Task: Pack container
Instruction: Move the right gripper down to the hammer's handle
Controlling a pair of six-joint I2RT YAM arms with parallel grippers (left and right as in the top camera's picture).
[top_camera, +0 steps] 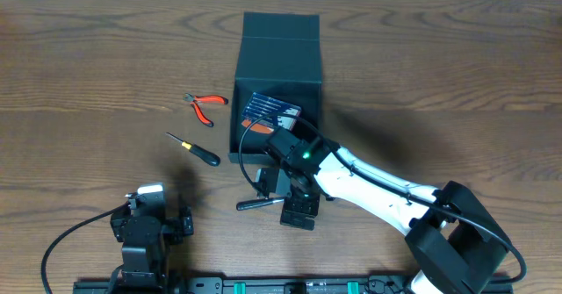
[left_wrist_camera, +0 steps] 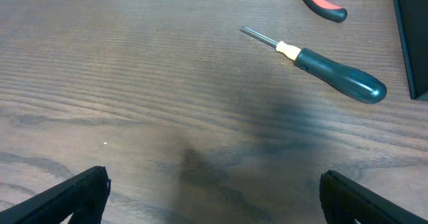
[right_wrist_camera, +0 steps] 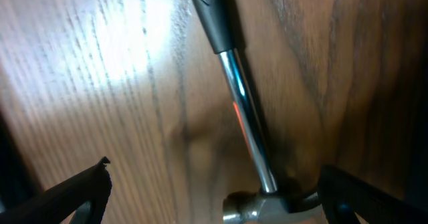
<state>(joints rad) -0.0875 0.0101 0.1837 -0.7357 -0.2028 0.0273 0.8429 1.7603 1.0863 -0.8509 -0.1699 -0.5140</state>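
The container [top_camera: 279, 75] is a dark box near the table's middle, with its flap lid open toward the back. A blue striped packet [top_camera: 270, 111] lies in it. My right gripper [top_camera: 285, 197] is open, just in front of the box. It straddles a hammer [top_camera: 259, 204] that lies on the table. In the right wrist view the hammer's chrome shaft [right_wrist_camera: 244, 117] runs between the open jaws [right_wrist_camera: 214, 190], with its head nearest the camera. My left gripper [top_camera: 149, 219] is open and empty at the front left [left_wrist_camera: 214, 197].
Red-handled pliers [top_camera: 204, 103] and a dark-handled screwdriver [top_camera: 195, 148] lie left of the box. Both show in the left wrist view, the screwdriver [left_wrist_camera: 334, 73] below the pliers [left_wrist_camera: 321, 0], with the box's edge [left_wrist_camera: 411, 43] at the right.
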